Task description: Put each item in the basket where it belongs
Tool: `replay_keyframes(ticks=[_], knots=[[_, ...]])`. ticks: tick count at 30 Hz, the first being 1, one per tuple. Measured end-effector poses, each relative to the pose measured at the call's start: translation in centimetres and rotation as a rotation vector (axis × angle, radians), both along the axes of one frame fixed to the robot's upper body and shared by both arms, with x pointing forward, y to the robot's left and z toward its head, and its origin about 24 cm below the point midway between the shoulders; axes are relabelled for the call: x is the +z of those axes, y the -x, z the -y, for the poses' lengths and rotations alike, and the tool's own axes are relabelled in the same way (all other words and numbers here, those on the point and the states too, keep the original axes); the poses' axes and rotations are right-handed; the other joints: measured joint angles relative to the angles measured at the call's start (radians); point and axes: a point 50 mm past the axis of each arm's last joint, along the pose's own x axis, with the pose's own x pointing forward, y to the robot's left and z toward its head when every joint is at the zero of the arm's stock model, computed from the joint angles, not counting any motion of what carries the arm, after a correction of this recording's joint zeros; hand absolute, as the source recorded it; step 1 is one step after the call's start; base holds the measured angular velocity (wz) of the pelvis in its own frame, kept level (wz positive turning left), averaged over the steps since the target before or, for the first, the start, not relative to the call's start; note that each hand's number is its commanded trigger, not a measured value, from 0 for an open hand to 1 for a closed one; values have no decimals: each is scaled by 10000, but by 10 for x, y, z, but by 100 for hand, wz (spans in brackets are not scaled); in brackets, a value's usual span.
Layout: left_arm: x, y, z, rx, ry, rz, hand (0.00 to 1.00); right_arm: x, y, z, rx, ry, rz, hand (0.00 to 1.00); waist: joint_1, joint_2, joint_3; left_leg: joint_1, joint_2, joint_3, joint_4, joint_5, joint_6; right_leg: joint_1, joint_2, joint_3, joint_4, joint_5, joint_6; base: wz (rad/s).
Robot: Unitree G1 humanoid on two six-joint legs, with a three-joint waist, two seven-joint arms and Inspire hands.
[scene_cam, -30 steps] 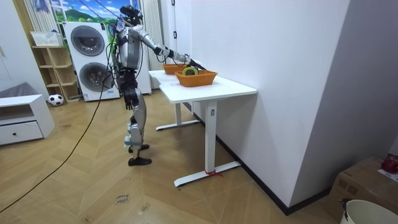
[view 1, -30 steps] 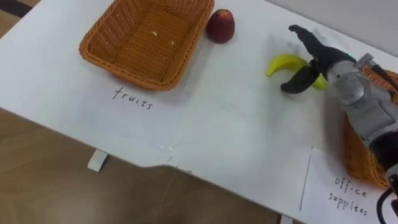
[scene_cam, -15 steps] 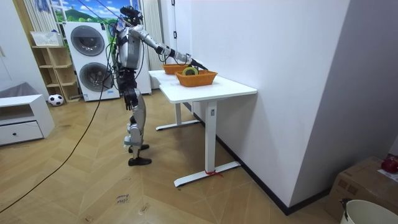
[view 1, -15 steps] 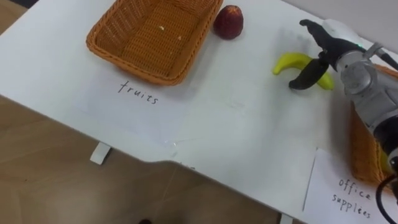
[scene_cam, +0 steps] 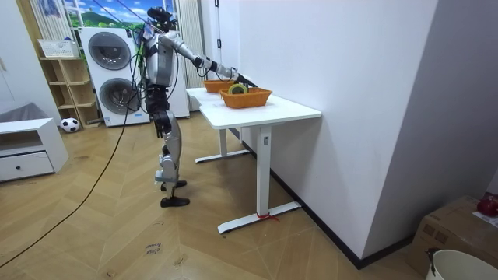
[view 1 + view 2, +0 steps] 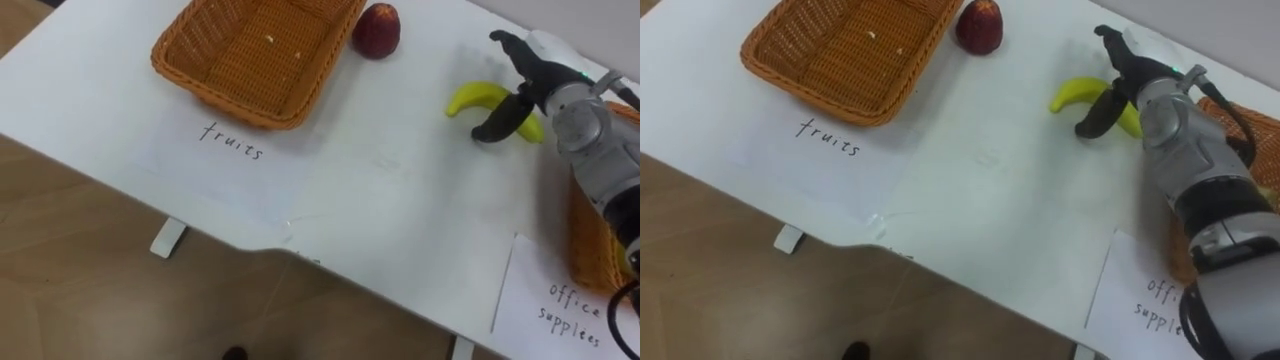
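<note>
A yellow banana (image 6: 473,97) lies on the white table (image 6: 400,200), right of the middle. My right hand (image 6: 541,84) is over its right end, open, with the thumb (image 6: 497,122) curved in front of the banana and the fingers reaching behind it. A red apple (image 6: 378,29) sits next to the right rim of the wicker fruit basket (image 6: 222,100), which holds only a few crumbs. The wicker office supplies basket (image 6: 588,240) shows at the right edge, partly hidden by my arm.
The handwritten word "fruits" (image 6: 232,142) is on the table before the left basket, and an "office supplies" sheet (image 6: 562,306) lies at the near right corner. The table's near edge runs across the lower left. In the room view I stand at the table's long side, washing machines (image 5: 109,74) behind.
The whole picture has shifted a little as the camera moved. My right hand stays spread over the banana's right end; the banana and apple have not moved.
</note>
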Motion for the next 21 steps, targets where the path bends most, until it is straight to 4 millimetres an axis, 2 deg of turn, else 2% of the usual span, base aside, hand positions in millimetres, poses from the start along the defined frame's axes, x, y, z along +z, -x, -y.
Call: replay_keyframes(ticks=[8,10,11,16,21], knots=[[0,0,0,-40,160,-40,0,-8,2,-5,439,-919,-1133,0,43,12,5,38,16,7,-40,92,-8,2,10,51,13,55,-43,0],[0,0,0,-10,173,-30,0,-12,3,-5,386,-1351,-1429,0,44,44,29,41,20,8,-54,111,-14,2,11,45,13,64,-50,0],[0,0,0,18,178,-24,0,-14,4,-3,299,-1624,-1591,0,43,16,8,41,28,9,-53,118,-17,2,16,43,21,69,-58,0],[0,0,0,-1,134,-36,0,-21,6,-4,307,-2158,-1925,0,75,69,47,127,70,25,-129,127,-33,58,50,60,31,89,-88,0],[0,-2,0,-149,98,-39,0,-22,6,-6,401,-2088,-1980,0,137,17,7,209,128,46,-176,174,-102,78,99,52,21,108,-119,-1]])
